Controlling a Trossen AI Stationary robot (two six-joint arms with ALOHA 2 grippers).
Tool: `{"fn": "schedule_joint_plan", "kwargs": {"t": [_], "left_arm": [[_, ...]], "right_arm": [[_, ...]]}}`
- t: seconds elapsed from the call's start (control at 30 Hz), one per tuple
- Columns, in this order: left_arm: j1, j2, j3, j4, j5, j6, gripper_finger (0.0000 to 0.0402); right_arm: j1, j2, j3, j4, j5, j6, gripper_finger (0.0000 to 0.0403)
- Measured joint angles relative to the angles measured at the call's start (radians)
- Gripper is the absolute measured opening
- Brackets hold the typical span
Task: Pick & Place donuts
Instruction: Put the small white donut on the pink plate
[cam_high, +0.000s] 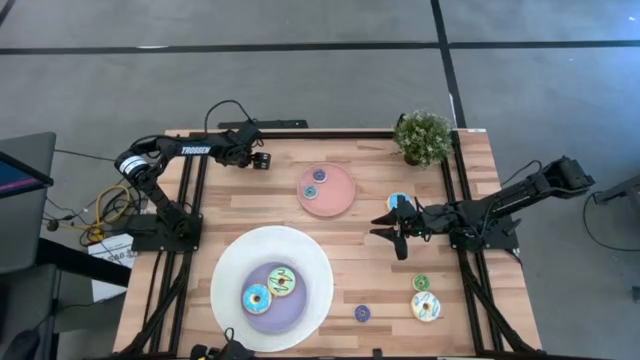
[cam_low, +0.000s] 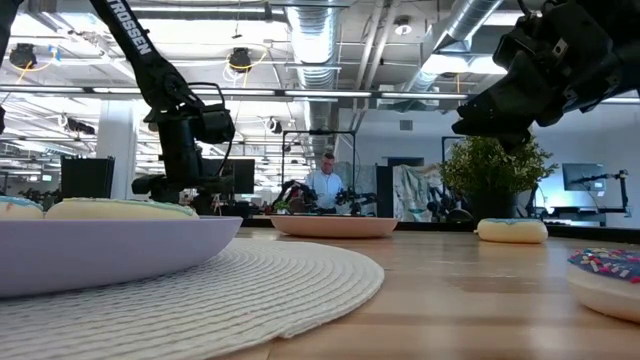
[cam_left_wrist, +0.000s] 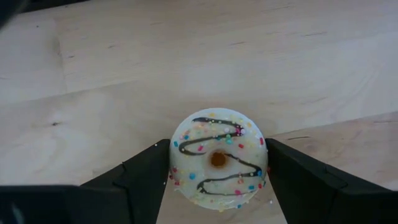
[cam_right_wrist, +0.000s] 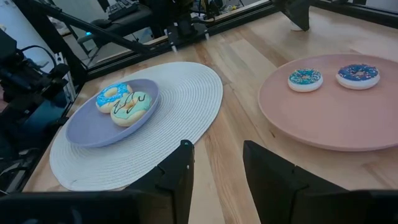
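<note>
A small cream donut (cam_left_wrist: 218, 158) with a brown drizzle and sprinkles sits between the fingers of my left gripper (cam_high: 259, 159), near the table's far edge. My right gripper (cam_high: 384, 228) hangs open and empty between the pink plate (cam_high: 340, 202) and a large blue donut (cam_high: 400, 202). Two small blue donuts (cam_right_wrist: 305, 79) (cam_right_wrist: 357, 74) lie on the pink plate. A large blue donut (cam_high: 256, 298) and a large green one (cam_high: 282, 280) lie on the lavender plate on the big white placemat. A small green donut (cam_high: 421, 283), a purple one (cam_high: 362, 313) and a large white sprinkled one (cam_high: 426, 306) lie on the table. My left gripper pinches the cream donut by two opposite sides of its rim (cam_left_wrist: 176, 163), one finger (cam_left_wrist: 146, 177) on each side. The fingers come from above, pointing down. The donut lies flat, icing up; whether it rests on the table or is lifted I cannot tell.
A potted plant (cam_high: 423, 137) stands at the table's far right corner. The big white placemat (cam_high: 225, 270) fills the near left part of the table. Bare wood (cam_high: 360, 255) lies between the placemat and the pink plate and around my right gripper. A person (cam_low: 325, 180) sits in the room behind.
</note>
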Motion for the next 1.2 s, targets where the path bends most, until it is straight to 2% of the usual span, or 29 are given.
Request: {"fn": "schedule_joint_plan", "kwargs": {"t": [0.4,0.73,1.1,1.2], "left_arm": [[0.000,0.000,0.000,0.000,-0.001,-0.004,0.0248],[0.000,0.000,0.000,-0.001,-0.001,-0.009,0.0194],[-0.023,0.000,0.000,0.005,0.001,-0.009,0.0190],[-0.044,0.000,0.000,0.037,0.041,-0.001,0.0190]], "right_arm": [[0.000,0.000,0.000,0.000,0.000,0.008,0.0129],[0.000,0.000,0.000,0.000,0.000,0.008,0.0129],[0.000,0.000,0.000,0.000,0.000,0.008,0.0129],[0.000,0.000,0.000,0.000,0.000,0.008,0.0129]]}}
